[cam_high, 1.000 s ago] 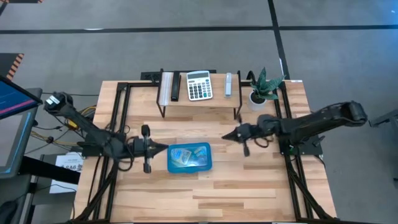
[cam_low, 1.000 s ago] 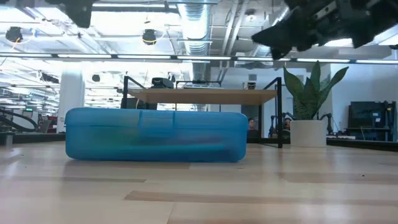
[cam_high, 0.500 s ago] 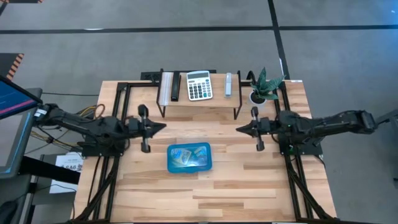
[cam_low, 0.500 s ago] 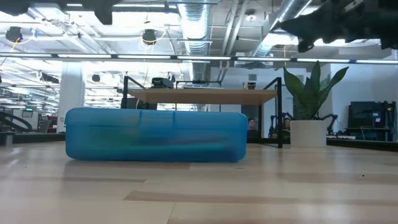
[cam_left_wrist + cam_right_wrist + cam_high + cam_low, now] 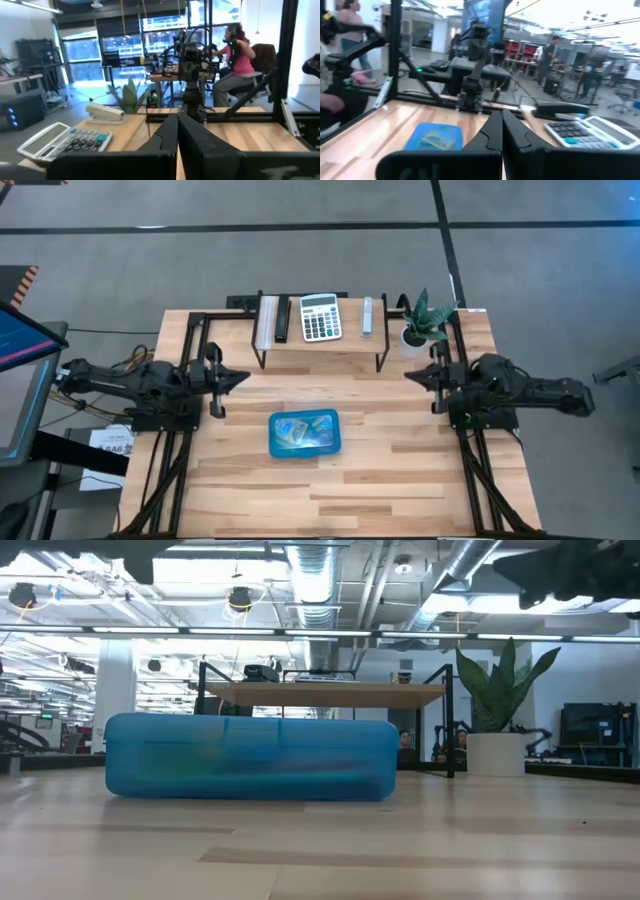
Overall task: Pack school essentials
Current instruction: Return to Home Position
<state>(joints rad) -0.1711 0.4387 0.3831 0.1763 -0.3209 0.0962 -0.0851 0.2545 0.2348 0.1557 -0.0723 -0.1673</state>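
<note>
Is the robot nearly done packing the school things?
Nearly finished. The blue case lies closed with stationery showing inside. The left hand and right hand are shut, empty, off to either side of it. Only parking the arms seems left.

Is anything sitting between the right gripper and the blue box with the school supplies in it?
Nothing visible. The right gripper, shut, hangs near the potted plant, and only bare table lies between it and the blue box. The shelf with the calculator stands farther back, off that line.
</note>
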